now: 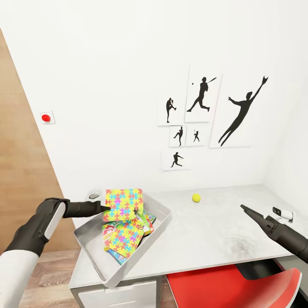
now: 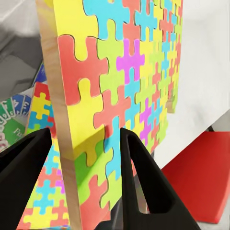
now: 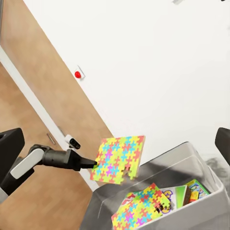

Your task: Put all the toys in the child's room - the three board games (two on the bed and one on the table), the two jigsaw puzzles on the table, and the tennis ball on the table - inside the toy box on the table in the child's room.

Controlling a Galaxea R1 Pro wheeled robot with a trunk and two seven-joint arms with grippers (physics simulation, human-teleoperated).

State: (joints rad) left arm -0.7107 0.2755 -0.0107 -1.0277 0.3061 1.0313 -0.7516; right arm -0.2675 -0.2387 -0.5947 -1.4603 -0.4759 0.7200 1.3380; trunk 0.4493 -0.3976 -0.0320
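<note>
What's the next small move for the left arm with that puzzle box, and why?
Probably lower it and open the jaws. The left gripper holds the jigsaw puzzle upright by its edge, over the toy box, which already holds another puzzle and game boxes. After that, only the tennis ball is left out on the table.

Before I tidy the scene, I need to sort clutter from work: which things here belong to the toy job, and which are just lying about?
Job:
held jigsaw puzzle
second jigsaw puzzle
toy box
tennis ball
table

Lying about:
baseball pictures
red chair
red wall button
</note>
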